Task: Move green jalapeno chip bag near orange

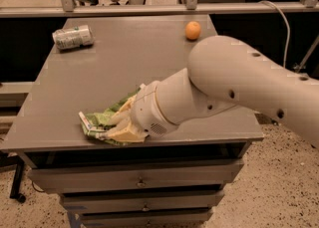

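Grey and bare in its middle, the surface [75, 82] is carrying three things above a stack of drawers [139, 182]. The green jalapeno chip bag [97, 121] is lying crumpled at the near edge, towards the left. The orange [193, 30] is sitting at the far edge, well apart from the bag. A silver can [73, 37] is lying on its side at the far left.

The tool [122, 126] is pressing down onto the bag's right part, with the thick white arm [224, 82] reaching in from the right. The tool is clamping down on the bag, not only resting on it.

Judging by this, the task is only beginning: the bag is being gripped, but not yet lifted or carried across to the fruit.
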